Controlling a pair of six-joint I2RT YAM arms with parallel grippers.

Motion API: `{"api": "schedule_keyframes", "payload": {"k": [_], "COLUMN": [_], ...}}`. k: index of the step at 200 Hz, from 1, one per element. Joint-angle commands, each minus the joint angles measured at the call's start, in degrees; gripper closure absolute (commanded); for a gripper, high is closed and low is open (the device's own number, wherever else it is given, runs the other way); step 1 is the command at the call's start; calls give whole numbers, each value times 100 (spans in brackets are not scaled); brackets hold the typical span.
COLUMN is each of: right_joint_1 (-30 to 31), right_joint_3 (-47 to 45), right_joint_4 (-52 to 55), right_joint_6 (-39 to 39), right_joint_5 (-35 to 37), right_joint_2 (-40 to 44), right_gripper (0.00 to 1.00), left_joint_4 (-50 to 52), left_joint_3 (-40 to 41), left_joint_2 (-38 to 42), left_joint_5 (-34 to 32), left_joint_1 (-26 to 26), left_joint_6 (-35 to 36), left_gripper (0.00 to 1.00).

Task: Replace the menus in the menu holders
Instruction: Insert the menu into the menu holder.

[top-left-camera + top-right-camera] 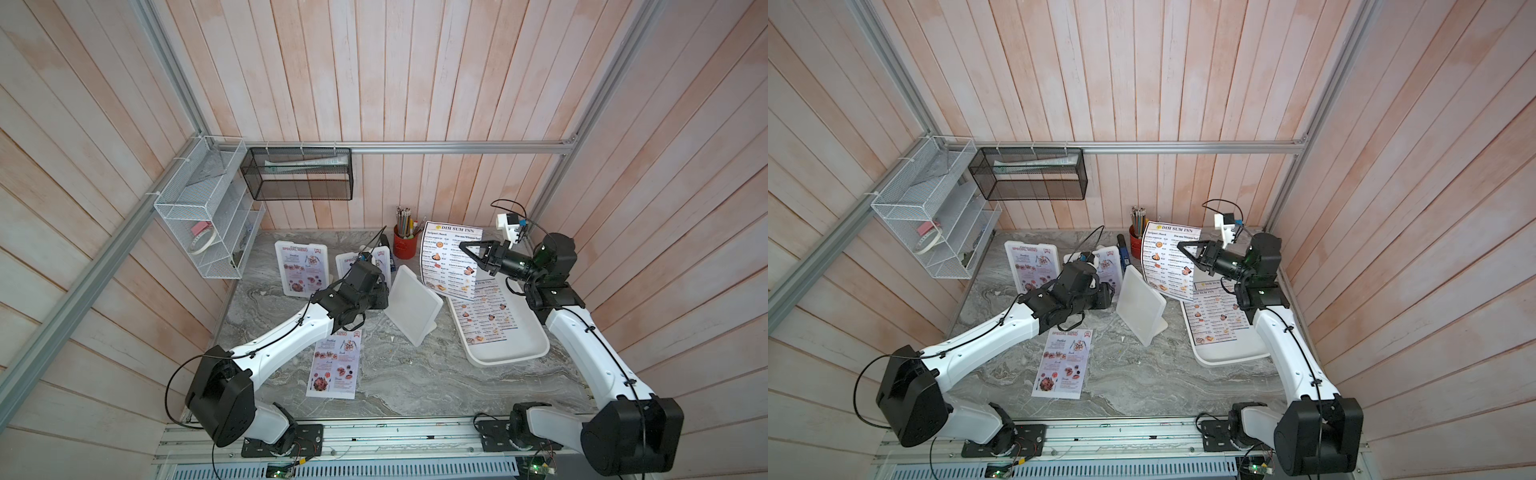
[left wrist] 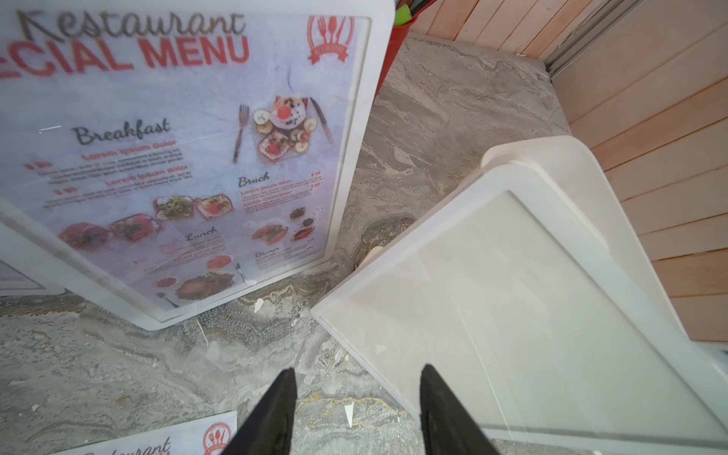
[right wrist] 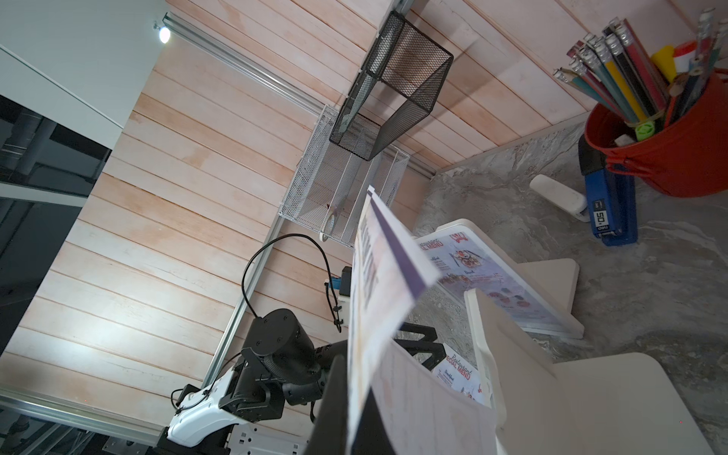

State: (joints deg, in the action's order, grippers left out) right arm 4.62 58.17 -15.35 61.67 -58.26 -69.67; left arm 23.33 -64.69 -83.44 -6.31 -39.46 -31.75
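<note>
Right claw [image 1: 462,246] is clenching the Dim Sum Inn menu [image 1: 444,266] by its right side. The sheet is hanging upright in the air, title at top, lower edge drooping over the far end of the white tray [image 1: 511,358], where more Dim Sum Inn sheets [image 1: 486,320] are lying. My right arm is rising from the front rail, elbow bent, wrist pointing left toward the middle. The empty menu holder [image 1: 411,305] is standing just left of the tray, leaning back on its foot, clear face turned toward my left claw [image 2: 354,409]; its top edge is sitting near the held sheet, apart from it. Left claw is gaping with nothing between the fingers [image 2: 445,413], hovering low at the holder's left edge; can't tell whether one finger is touching the frame. Left arm is stretching diagonally across the table [image 1: 415,378], a loose Special Menu sheet [image 1: 334,363] lying flat on the near side of the wrist. Two filled Special Menu holders [image 1: 301,268] are standing beyond it, crowding the far left. Bare marble is showing between loose sheet and tray.
</note>
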Motion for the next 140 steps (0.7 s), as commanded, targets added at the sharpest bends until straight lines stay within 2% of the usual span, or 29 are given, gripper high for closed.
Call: {"api": "schedule_keyframes", "payload": {"k": [1, 140], "right_joint_1": [12, -257], "right_joint_3": [34, -23], "right_joint_4": [-114, -441], "right_joint_6": [-32, 213], "right_joint_5": [-124, -203], "right_joint_2": [-39, -264], "right_gripper": [100, 100], "left_joint_4": [-21, 9], "left_joint_3": [-59, -74], "left_joint_2": [103, 124], "left_joint_5": [-81, -98], "left_joint_1": [-27, -35], "left_joint_6": [1, -2], "left_gripper": [47, 47]}}
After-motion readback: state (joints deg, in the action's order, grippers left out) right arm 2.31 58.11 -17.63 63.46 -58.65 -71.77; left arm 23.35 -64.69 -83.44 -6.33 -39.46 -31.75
